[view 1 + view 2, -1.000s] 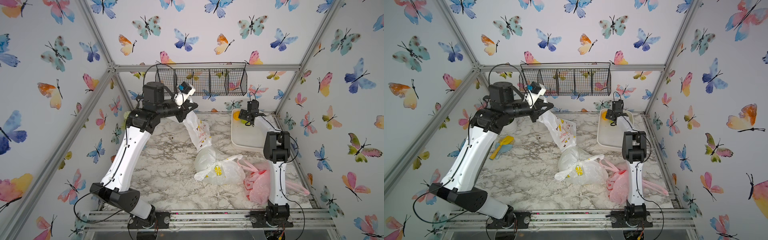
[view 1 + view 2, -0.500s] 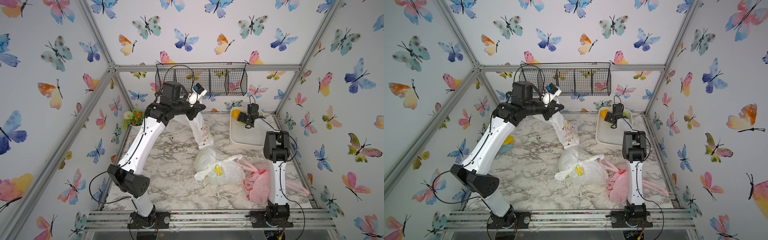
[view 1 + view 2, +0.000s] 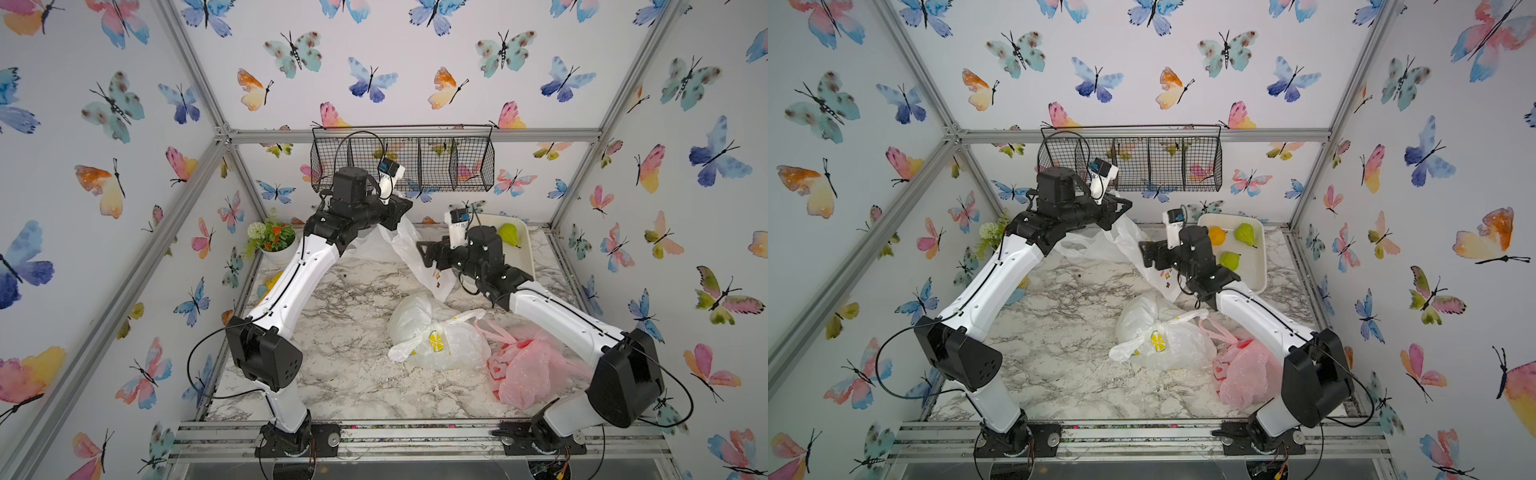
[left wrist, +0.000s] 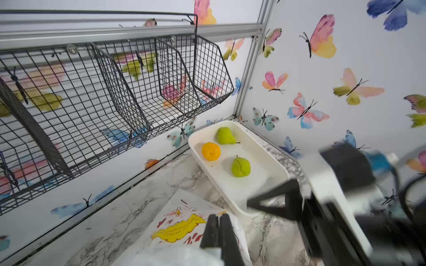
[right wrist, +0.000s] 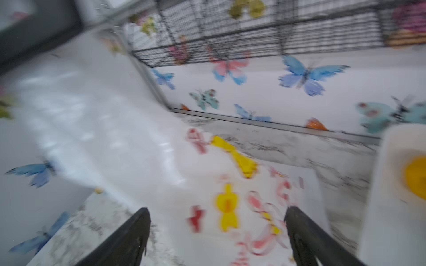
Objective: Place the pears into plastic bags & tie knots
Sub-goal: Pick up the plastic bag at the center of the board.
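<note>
White doodle-print bag (image 3: 419,266) hangs at frame centre over counter (image 3: 332,332) | left claw (image 4: 218,218) clenched on its top edge | right claw (image 5: 216,210) released, jaws wide, apparently clear of bag (view blurred) | green pears (image 3: 1245,235) in tray (image 3: 1252,270), upper right | step: pinch opposite rim, open mouth gently

The grey-veined white marble tabletop (image 3: 332,316) carries a white rectangular plastic tray (image 3: 1250,270) at upper right, a translucent lemon-print plastic bag (image 3: 436,345) at centre, a translucent pink plastic bag (image 3: 528,374) at lower right, and a white-potted flower plant (image 3: 272,241) at upper left.
</note>
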Available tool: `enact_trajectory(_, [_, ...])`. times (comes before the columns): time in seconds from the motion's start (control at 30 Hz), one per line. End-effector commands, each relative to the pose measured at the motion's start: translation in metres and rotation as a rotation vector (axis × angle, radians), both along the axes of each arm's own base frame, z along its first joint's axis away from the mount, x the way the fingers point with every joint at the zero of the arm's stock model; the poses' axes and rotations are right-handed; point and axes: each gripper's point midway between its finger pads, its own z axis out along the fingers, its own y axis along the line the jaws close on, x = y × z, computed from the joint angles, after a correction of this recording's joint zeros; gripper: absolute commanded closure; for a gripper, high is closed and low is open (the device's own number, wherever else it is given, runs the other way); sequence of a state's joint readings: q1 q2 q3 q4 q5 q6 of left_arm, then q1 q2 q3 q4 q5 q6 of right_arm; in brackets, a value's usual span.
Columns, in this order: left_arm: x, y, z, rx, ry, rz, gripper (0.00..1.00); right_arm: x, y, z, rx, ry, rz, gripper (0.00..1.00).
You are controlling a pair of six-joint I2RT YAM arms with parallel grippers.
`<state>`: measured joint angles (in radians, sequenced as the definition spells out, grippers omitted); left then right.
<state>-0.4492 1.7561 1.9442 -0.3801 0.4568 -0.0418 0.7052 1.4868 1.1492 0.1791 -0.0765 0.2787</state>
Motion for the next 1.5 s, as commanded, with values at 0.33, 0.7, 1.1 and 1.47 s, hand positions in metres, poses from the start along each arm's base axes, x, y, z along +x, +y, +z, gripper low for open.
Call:
enact_trajectory(0.33, [-0.015,-0.006,0.018,-0.083,0.062,0.069,0.96,0.050,0.004,-0.009,-0.170,-0.289,-0.284,0.09])
enact_trajectory(0.7, [-0.018,-0.009,0.018,-0.076,0.072,0.081,0.96,0.051,0.004,0.003,-0.197,-0.397,-0.287,0.25])
enact_trajectory(1.1, [-0.015,-0.003,0.018,-0.105,0.078,0.090,0.97,0.027,0.009,0.002,-0.311,-0.429,-0.129,0.03])
enact_trajectory(1.47, [-0.058,0.043,0.057,-0.181,0.048,-0.045,0.42,0.042,0.024,0.013,-0.095,-0.577,0.053,0.92])
